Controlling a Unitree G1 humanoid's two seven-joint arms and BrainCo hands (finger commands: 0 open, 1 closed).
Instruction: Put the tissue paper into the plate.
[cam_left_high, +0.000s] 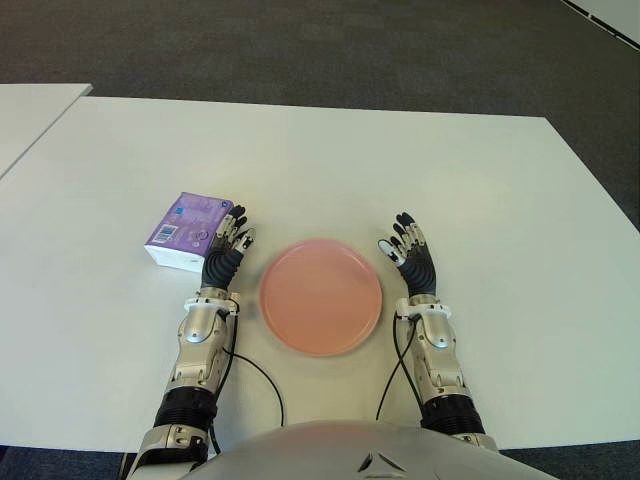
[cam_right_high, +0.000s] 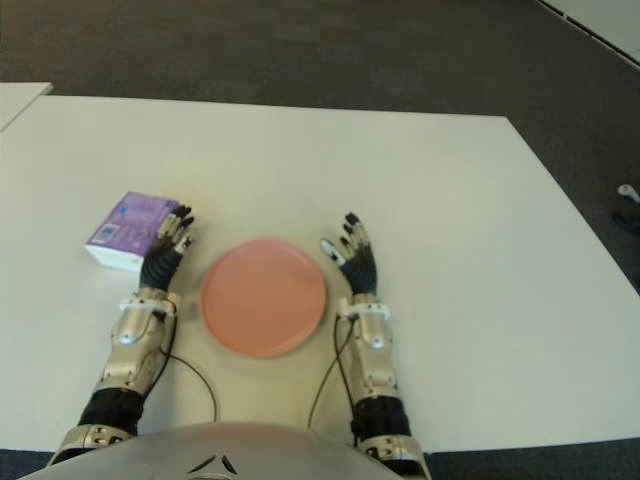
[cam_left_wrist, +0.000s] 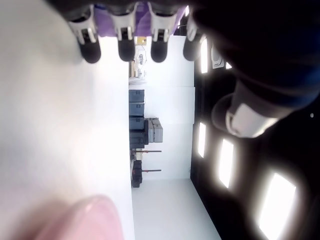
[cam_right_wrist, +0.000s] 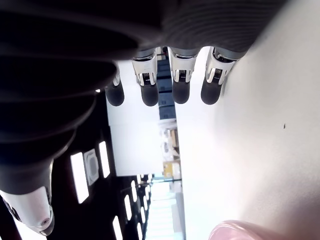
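A purple tissue pack (cam_left_high: 188, 230) lies flat on the white table (cam_left_high: 330, 160), left of a round pink plate (cam_left_high: 320, 296). My left hand (cam_left_high: 228, 240) shows between the two, its fingertips (cam_left_wrist: 125, 47) right beside the pack's far right corner, fingers straight and holding nothing. The pack's purple edge (cam_left_wrist: 117, 22) shows just beyond those fingers in the left wrist view. My right hand (cam_left_high: 408, 248) shows at the plate's right rim, fingers (cam_right_wrist: 147, 90) extended and holding nothing. The plate has nothing on it.
A second white table (cam_left_high: 30, 115) stands at the far left across a narrow gap. Dark carpet (cam_left_high: 330, 50) runs beyond the table's far edge. Thin black cables (cam_left_high: 262, 378) trail from both wrists along the near edge.
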